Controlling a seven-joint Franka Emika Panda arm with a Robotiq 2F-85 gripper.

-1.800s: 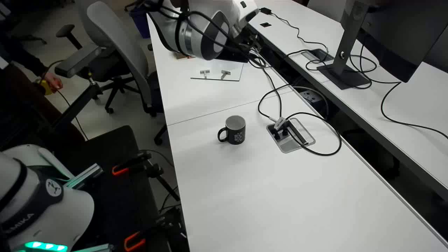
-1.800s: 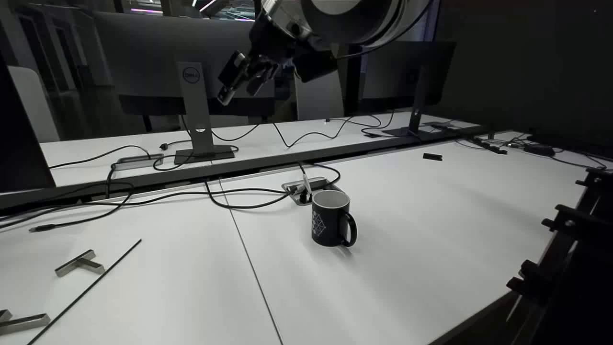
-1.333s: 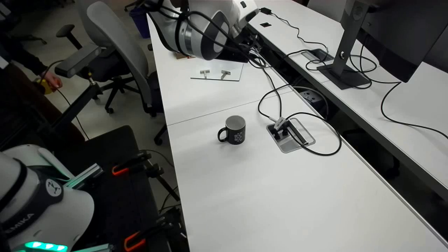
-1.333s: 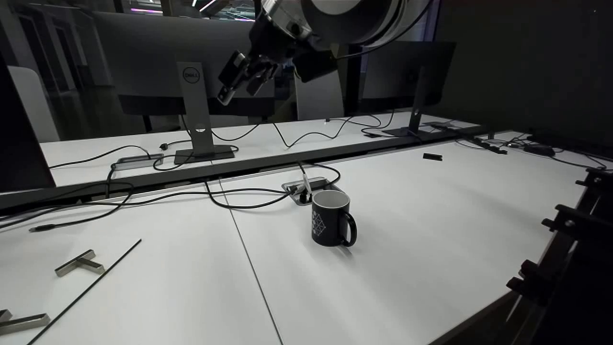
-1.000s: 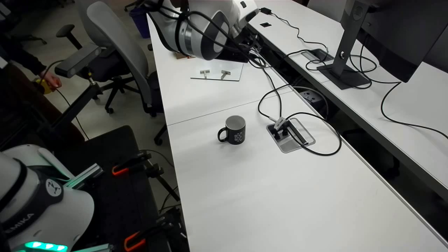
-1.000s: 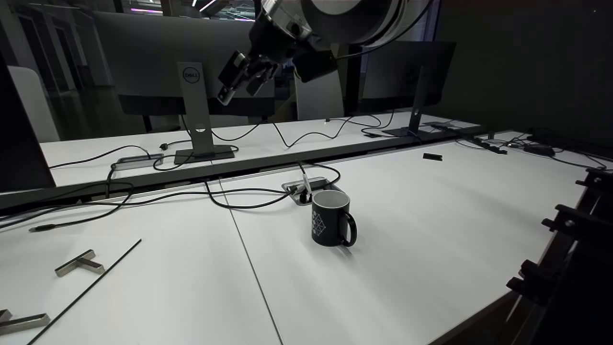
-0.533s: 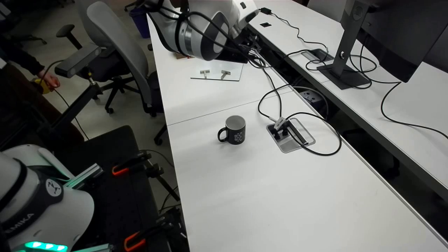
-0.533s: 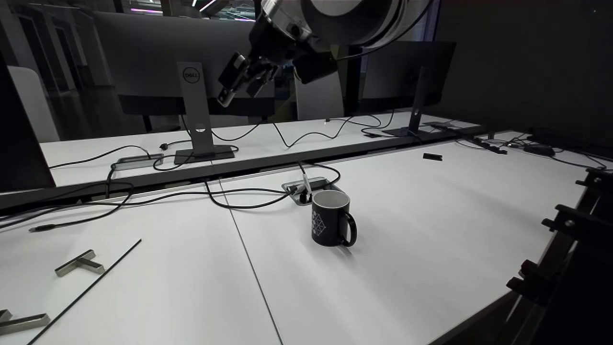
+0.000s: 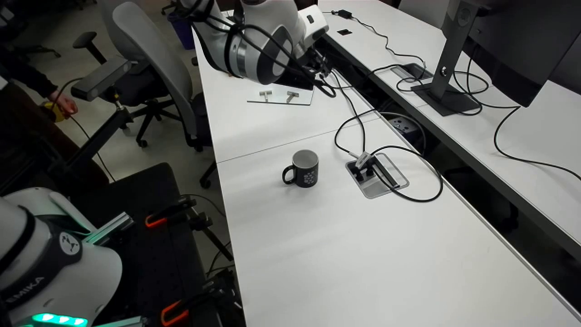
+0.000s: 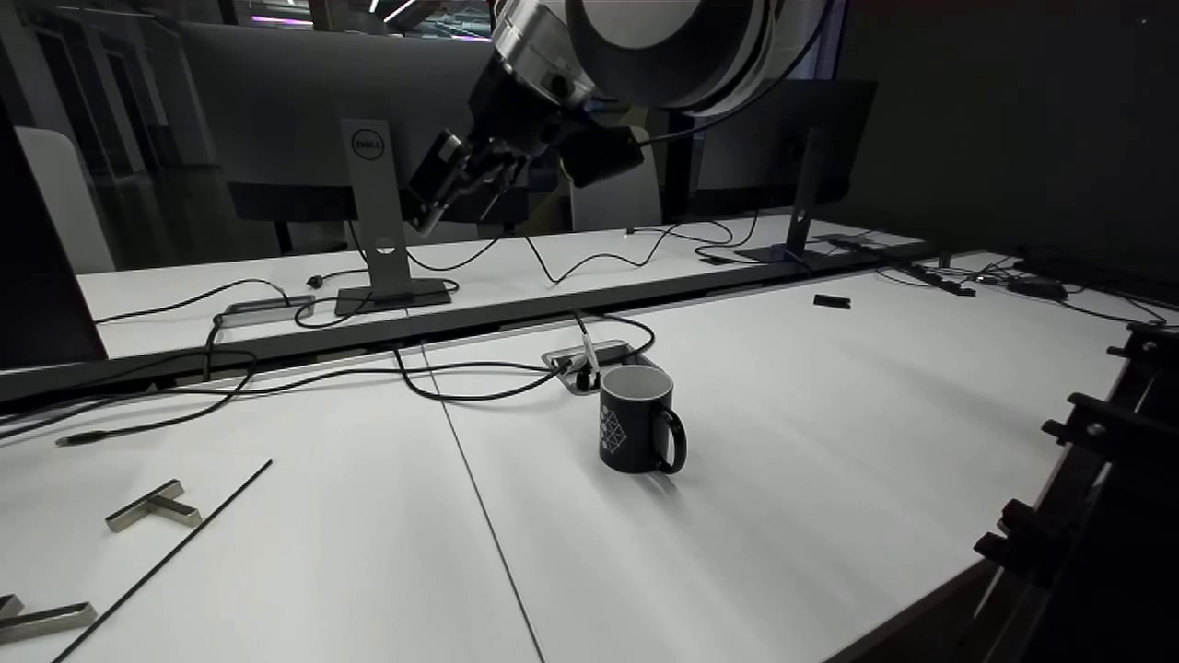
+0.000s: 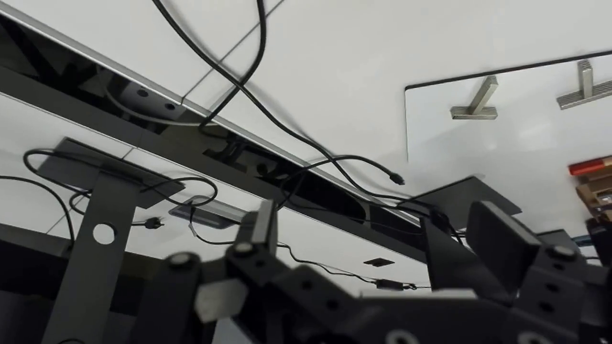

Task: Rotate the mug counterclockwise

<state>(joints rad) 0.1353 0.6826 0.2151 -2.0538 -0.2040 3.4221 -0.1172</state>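
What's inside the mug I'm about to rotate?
In both exterior views, the mug shows a pale inner wall through its open top, with nothing sticking out. The near side covers part of the inside, and whether anything lies at the bottom can't be told.

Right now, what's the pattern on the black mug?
A pale pattern of spots and linked lines on the black mug, clearest in an exterior view.

The mug [image 9: 304, 172] stands on the desk [image 9: 354, 254] near a box [image 9: 374, 188] seemingly holding plugs [image 9: 359, 175].
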